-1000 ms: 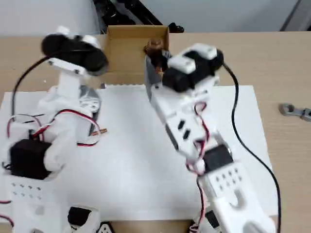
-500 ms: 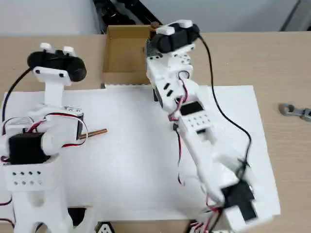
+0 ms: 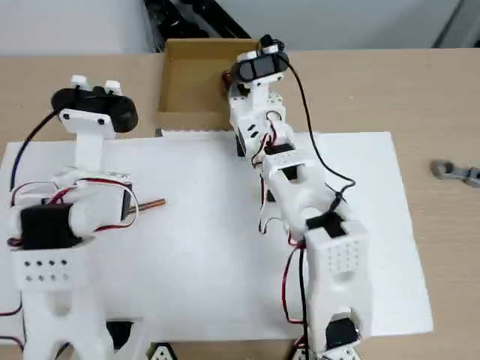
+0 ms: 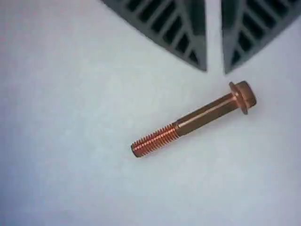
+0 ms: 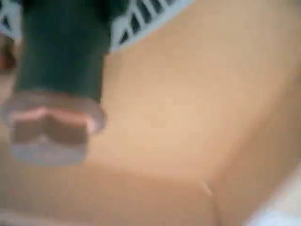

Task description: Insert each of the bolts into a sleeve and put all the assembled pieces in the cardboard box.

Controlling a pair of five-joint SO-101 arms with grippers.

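Workbench (image 3: pixel 420 90) — wrench (image 3: pixel 452 170), white sheet (image 3: pixel 210 262)

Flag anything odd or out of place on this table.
Nothing is spilled or damaged. A stray wrench lies on bare table right of the white sheet. One copper bolt lies loose on the sheet near the left gripper, unsleeved, while the right gripper holds a dark sleeve over the cardboard box.

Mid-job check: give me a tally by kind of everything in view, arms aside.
Bolt: 3
Sleeve: at least 2
Box: 1
Wrench: 1
Sheet: 1
Total: at least 8
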